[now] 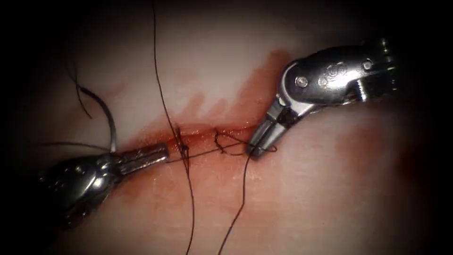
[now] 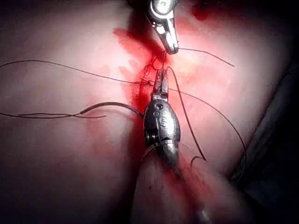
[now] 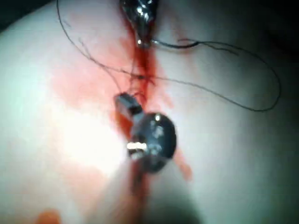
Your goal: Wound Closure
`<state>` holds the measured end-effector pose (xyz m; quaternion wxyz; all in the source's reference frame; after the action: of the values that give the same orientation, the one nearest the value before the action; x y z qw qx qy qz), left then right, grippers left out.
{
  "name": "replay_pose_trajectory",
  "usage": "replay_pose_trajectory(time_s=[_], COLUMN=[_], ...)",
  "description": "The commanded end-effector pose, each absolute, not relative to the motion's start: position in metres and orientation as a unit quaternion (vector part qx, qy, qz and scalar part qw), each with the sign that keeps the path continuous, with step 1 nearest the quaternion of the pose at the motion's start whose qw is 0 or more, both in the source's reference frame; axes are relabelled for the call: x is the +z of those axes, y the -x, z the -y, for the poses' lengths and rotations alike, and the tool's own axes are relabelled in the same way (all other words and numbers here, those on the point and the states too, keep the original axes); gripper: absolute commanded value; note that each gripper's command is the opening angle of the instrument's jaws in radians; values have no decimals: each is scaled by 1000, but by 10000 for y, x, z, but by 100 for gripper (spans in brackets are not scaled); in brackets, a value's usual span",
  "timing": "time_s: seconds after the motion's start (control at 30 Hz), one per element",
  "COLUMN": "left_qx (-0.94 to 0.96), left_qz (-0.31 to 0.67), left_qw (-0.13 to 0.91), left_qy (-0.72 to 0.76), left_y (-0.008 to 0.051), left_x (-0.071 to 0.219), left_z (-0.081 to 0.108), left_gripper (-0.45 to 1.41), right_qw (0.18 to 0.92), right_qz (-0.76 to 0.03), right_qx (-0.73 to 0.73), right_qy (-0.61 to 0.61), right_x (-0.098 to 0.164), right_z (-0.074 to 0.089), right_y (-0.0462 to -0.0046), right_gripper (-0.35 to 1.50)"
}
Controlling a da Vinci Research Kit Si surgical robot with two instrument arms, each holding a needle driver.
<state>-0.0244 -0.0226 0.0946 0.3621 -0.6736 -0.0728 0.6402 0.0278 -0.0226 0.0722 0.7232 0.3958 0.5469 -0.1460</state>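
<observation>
The left pincer [image 1: 158, 153], closed, grips the thread [image 1: 188, 198] at the cut [image 1: 207, 134], the right pincer [image 1: 258, 150] is closed on a thread loop at the same cut, and the curved needle [image 1: 109, 118] lies free on the tissue [image 1: 302, 198], left of the cut.

The tissue [image 1: 292, 198] is seen as the pale bearing surface, split by a cut [image 1: 203, 134]. Red fluid [image 1: 255, 94] is spread along and above the cut. Dark thread [image 1: 188, 189] is laid across it, and the curved needle [image 1: 109, 120] appears to rest on it left of the cut.
</observation>
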Motion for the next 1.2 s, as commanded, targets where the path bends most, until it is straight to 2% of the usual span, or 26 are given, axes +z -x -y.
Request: replay_pose_trajectory(time_s=[0.03,0.3,0.8,1.07,1.2], left_qx=[644,644,640,644,644], left_qz=[75,95,118,125,126], left_qw=[362,356,360,352,352], left_qy=[670,670,669,668,668], left_y=[250,273,286,295,295], left_x=[950,940,923,915,915], left_z=[236,274,310,329,329], left_gripper=[-45,-45,-45,-45,-45], right_qw=[726,761,774,774,730], right_qz=[-550,-541,-504,-458,-433], right_qx=[-132,-27,89,315,448], right_qy=[-391,-359,-372,-303,-281], right_x=[732,761,779,771,766], right_z=[220,195,229,242,253], right_y=[-283,-298,-310,-307,-304], right_gripper=[-35,-35,-35,-35,-35])
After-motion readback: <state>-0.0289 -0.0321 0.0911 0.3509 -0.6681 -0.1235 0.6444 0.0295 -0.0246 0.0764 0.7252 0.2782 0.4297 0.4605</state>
